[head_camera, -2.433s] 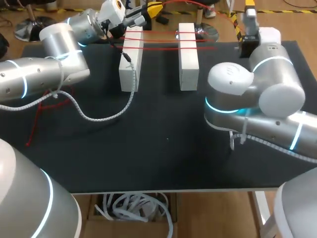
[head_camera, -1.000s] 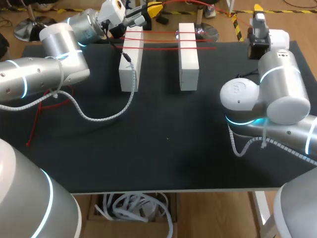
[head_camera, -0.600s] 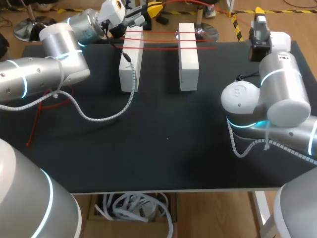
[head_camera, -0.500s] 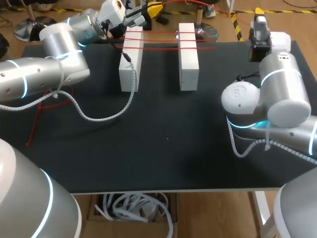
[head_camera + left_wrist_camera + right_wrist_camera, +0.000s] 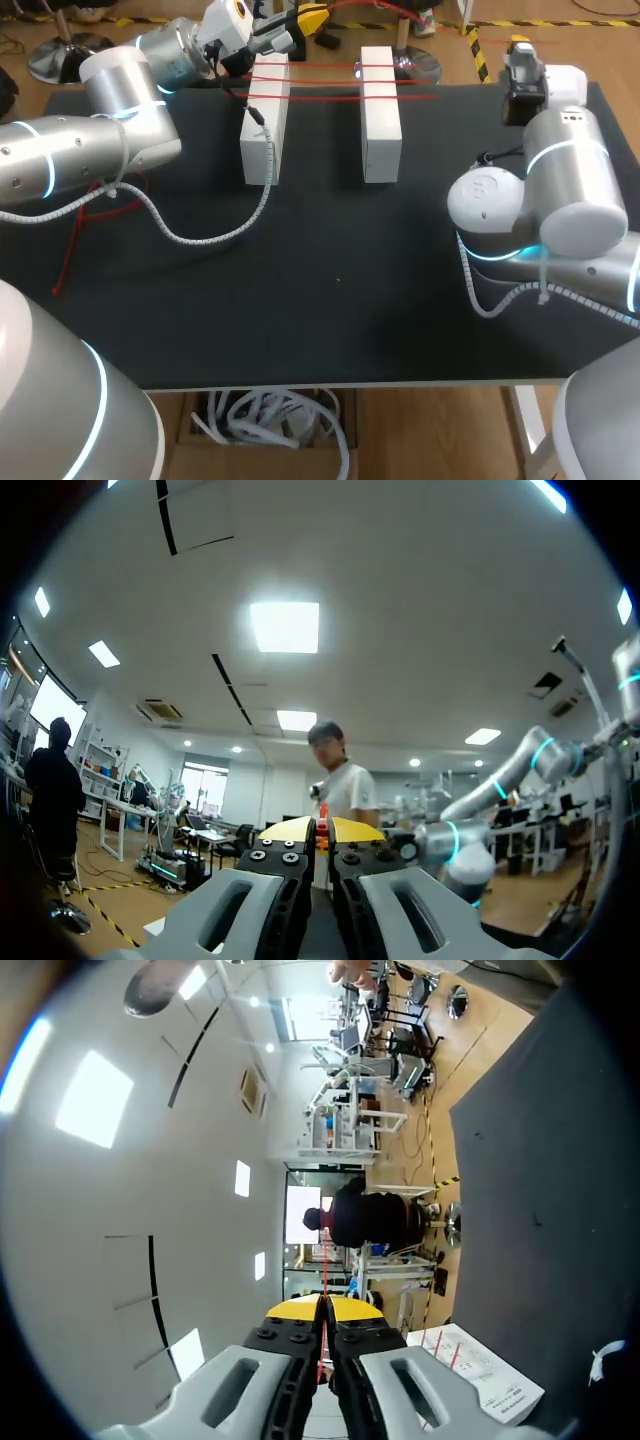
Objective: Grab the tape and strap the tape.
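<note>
2 grippers (image 5: 322,832) (image 5: 323,1310) tight on red tape (image 5: 320,98)

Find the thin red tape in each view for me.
Head view: thin red tape stretched across two white rectangular blocks.
Left wrist view: sliver pinched in left gripper, between yellow tips.
Right wrist view: line running out of shut right gripper.
Landmark: the blocks, just a corner of one in left wrist view.

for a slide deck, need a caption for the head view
Red tape spans two white blocks on the black table; left hand and right hand each pinch a strand near its far edge.
</note>
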`<state>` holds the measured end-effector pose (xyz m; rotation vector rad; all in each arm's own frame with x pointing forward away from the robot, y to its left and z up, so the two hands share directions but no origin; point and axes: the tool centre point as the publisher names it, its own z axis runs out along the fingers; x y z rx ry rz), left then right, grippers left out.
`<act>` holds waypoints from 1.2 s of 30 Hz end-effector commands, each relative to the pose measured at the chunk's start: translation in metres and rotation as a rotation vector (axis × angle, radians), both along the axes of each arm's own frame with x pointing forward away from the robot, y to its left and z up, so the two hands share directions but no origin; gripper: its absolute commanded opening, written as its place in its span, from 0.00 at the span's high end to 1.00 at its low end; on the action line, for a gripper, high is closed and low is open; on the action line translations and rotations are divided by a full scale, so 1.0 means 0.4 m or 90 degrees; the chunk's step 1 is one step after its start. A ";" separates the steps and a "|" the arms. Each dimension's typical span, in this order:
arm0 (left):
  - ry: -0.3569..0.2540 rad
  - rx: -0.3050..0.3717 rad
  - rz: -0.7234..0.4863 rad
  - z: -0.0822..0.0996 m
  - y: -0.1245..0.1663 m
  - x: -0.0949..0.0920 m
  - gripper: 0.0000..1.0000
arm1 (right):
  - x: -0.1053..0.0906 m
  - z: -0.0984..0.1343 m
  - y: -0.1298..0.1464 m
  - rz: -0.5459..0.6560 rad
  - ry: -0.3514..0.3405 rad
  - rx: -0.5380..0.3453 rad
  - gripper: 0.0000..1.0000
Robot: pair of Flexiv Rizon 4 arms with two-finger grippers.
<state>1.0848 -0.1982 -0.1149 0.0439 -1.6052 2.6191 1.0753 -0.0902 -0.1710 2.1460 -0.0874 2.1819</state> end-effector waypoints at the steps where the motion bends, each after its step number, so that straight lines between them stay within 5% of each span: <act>1: -0.001 -0.003 -0.003 -0.004 0.000 0.004 1.00 | -0.001 0.002 0.001 -0.001 0.001 -0.003 1.00; 22: -0.001 -0.003 -0.003 -0.004 0.000 0.004 1.00 | 0.000 0.010 -0.015 -0.026 0.027 -0.081 1.00; 36: -0.001 -0.003 -0.003 -0.004 0.000 0.004 1.00 | 0.006 0.023 -0.016 -0.028 0.007 -0.091 1.00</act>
